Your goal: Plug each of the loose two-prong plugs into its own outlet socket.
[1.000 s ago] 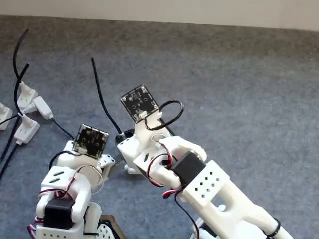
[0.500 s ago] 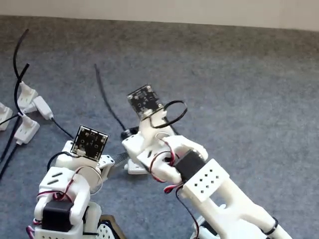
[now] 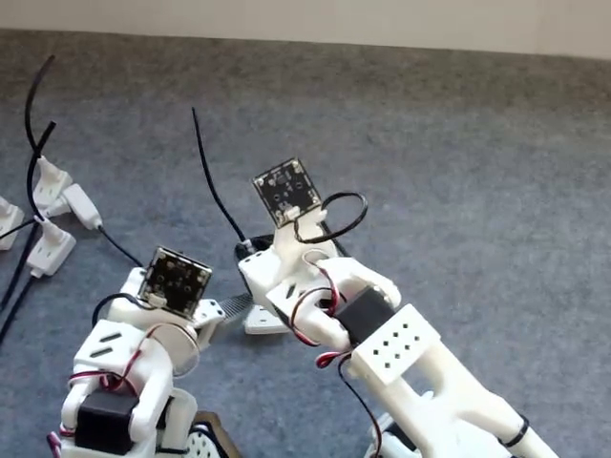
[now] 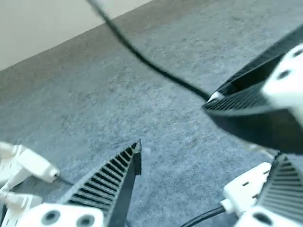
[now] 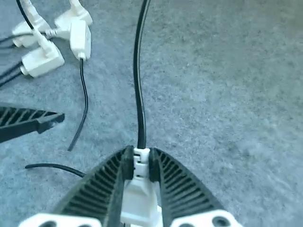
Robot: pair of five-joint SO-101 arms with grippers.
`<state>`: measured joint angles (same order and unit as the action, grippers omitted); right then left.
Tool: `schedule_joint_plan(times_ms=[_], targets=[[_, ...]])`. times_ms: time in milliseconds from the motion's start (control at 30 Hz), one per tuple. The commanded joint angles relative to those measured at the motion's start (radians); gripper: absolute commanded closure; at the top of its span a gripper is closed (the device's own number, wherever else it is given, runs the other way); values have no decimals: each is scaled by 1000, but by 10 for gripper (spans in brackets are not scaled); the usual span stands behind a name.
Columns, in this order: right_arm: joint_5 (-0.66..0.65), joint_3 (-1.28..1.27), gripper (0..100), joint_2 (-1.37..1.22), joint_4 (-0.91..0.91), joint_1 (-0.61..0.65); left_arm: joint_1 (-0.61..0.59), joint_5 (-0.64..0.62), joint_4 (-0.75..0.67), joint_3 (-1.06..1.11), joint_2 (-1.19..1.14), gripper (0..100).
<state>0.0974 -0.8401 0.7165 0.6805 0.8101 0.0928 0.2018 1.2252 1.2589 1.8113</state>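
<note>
**Right claw clamps a white plug; left claw stands wide**

The right claw (image 5: 140,153) is closed tight on a white moulded plastic plug (image 5: 137,196). Its black, ribbed, wedge-shaped fingers press on both flat sides of the plug's body. A thin round black cord (image 5: 138,85) leaves the plug at the fingertips. It runs almost straight away over the grey short-pile carpeted bench (image 3: 477,143). In the high view the cord's far end lies loose, short of the bench's far edge, where a pale wall strip (image 3: 382,17) begins.

The left claw (image 4: 208,153) stands wide, with carpet and part of a white block showing between its two ribbed fingers. This small white plastic block with a black lead (image 4: 246,182) lies on the carpet just beside one of those fingers. In the high view it sits under the right arm. Whether it is a plug or a socket cannot be told. The two claws are near each other.

A cluster of white plastic plugs and outlet blocks (image 3: 52,205) lies by the bench's left edge in the high view, with thin black leads running among the pieces. It is well apart from both claws. A stretch of carpet crossed by a single thin black lead separates it from the held plug.
</note>
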Motion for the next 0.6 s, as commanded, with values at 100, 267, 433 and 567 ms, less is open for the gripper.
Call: schedule_joint_plan(times_ms=[100,267,433,567], targets=[[8,-7,993,7,-38,-5,65,-9,-8,-13,8,596],[23,77,994,25,134,21,-65,-6,-235,162,8,596],[-87,189,994,35,346,15,-142,-6,-276,202,7,596],[-98,266,994,36,456,-8,-142,-6,-278,203,7,596]])
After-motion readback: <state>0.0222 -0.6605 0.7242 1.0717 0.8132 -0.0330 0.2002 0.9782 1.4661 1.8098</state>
